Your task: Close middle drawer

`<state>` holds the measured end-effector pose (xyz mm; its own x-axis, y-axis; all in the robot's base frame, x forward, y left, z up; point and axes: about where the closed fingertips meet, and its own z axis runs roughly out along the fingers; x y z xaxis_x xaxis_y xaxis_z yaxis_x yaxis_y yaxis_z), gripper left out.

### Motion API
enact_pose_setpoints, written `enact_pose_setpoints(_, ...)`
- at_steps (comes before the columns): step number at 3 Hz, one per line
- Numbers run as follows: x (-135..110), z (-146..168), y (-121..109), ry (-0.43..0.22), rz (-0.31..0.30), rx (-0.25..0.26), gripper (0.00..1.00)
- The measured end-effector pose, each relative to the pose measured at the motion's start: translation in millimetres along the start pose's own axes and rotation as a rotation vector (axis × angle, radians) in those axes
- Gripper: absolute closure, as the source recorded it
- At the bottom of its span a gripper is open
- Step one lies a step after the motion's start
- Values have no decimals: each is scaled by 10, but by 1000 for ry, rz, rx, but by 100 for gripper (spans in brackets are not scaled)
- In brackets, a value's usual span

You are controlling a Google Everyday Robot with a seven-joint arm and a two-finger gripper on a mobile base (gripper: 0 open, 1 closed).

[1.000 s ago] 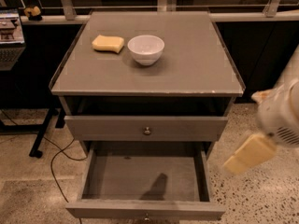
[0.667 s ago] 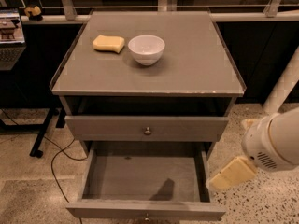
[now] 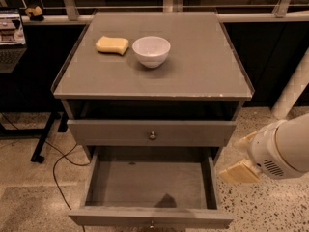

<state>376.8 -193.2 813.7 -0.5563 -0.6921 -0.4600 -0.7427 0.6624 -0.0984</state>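
Observation:
The middle drawer [image 3: 149,182] is grey, pulled far out at the bottom of the view. Its inside is bare, and its front edge [image 3: 150,217] with a small round knob [image 3: 152,224] sits at the lower edge of the picture. The drawer above it [image 3: 151,132] is grey with a round metal knob and stands only slightly out under the cabinet top. My gripper [image 3: 241,166], cream-tipped on a white arm [image 3: 285,151], hangs just right of the open drawer's right side wall, at about its height, holding nothing that I can see.
The grey cabinet top [image 3: 193,66] carries a yellow sponge [image 3: 112,45] and a white bowl [image 3: 151,50]. A black stand leg [image 3: 43,139] and a cable [image 3: 58,163] lie on the speckled floor at the left. A white post [image 3: 292,93] stands at the right.
My gripper has dropped and moved left, closer to the open drawer's right side. The camera has not moved. The drawers, bowl and sponge have not moved.

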Motion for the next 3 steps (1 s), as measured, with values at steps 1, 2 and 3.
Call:
enact_pose_setpoints(1,0,1,0,0,0,0,64)
enact_pose_setpoints(2,252,311,8,19,81,17,87)
enact_pose_setpoints(3,764,1002,64,57,225,16,100)
